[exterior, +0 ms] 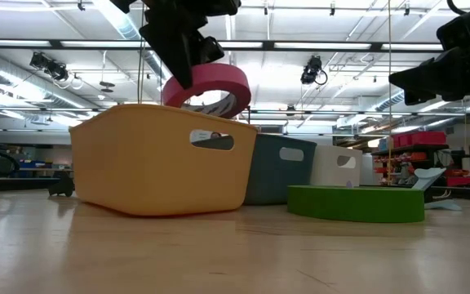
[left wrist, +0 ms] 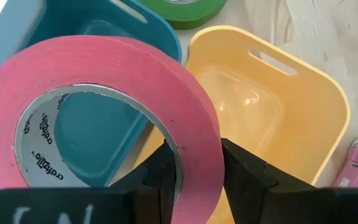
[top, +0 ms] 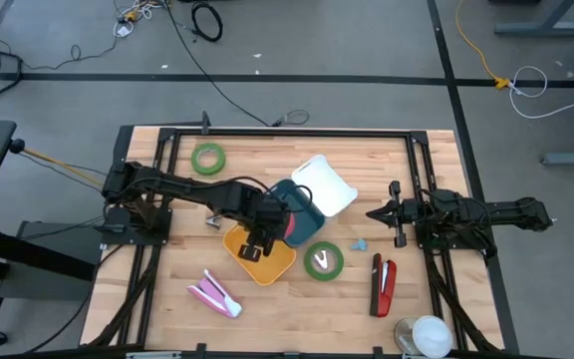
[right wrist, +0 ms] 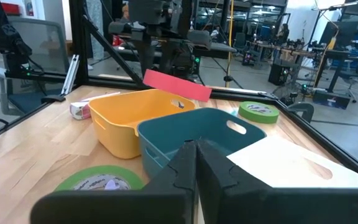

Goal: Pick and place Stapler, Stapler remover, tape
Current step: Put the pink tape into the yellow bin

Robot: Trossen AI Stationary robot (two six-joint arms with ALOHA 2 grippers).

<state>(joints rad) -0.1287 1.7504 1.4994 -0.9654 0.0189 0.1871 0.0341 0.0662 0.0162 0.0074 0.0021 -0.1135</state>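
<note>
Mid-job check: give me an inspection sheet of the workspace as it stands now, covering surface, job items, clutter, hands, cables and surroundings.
Surface: wooden table, black frame around it.
Job's things: pink tape roll held above the yellow bin and teal bin; white bin beside them; red stapler near the right arm; pink-and-white item at the front left, kind unclear.
Clutter: two green tape rolls, one at the back left, one beside the yellow bin; small blue piece; white object at the front right edge.
Hands: left hand clamped on the tape roll's wall; right hand shut, empty, waiting at the right side.
Cables: loose on the floor behind the table.
Surroundings: lab room with equipment; people seen in the background.
</note>
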